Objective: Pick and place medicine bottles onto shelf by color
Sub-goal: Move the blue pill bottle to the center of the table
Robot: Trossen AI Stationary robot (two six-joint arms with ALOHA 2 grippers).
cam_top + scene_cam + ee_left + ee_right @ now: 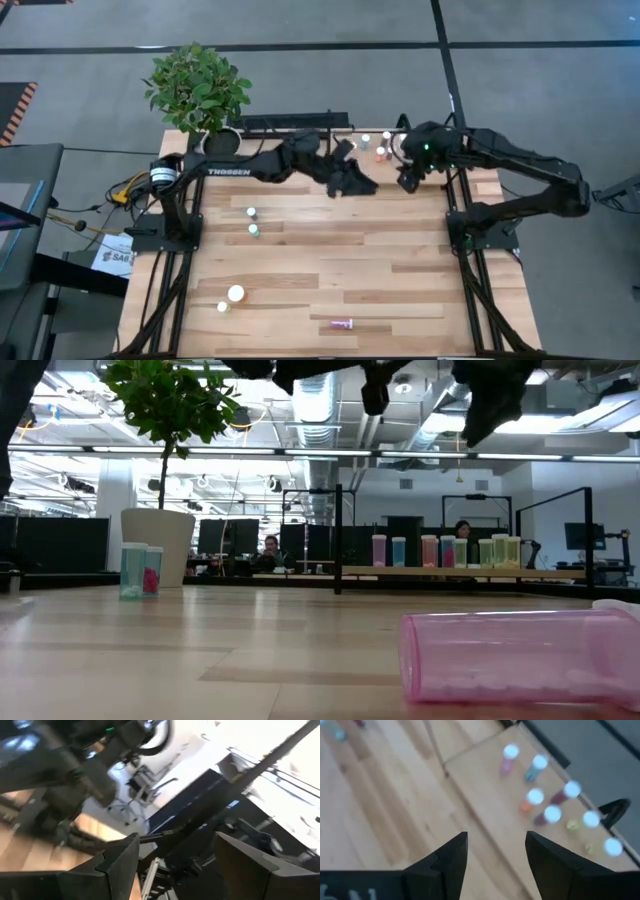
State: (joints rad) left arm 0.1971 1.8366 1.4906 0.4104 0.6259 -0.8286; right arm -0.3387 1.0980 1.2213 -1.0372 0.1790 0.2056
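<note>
The left gripper [352, 182] hangs above the table's far middle with its fingers [117, 865] spread apart and nothing between them, its wrist camera looking past them at the other arm and the room. White lettering on this arm's long link reads "TROSSEN". The right gripper [496, 851] is raised over the near edge of the shelf [485, 780], fingers parted and empty; the medicine bottles [535, 800] stand just beyond its tips, none touching it. From above, the right gripper [410, 178] sits at the shelf's right end, with the white-capped bottles clustered on the platform at the table's far edge between the two arms. In the low view the row on the shelf [460, 572] shows pink, teal, orange and yellow-green bodies [445, 550]. Off the shelf, a teal and a pink bottle stand in the table's left middle, a pair [230, 298] stands near the front left, and a pink bottle [342, 324] lies on its side at the front edge. A sheet on the floor beside the left arm's base carries dark writing, only partly readable. A potted plant [198, 90] stands at the far left corner.
</note>
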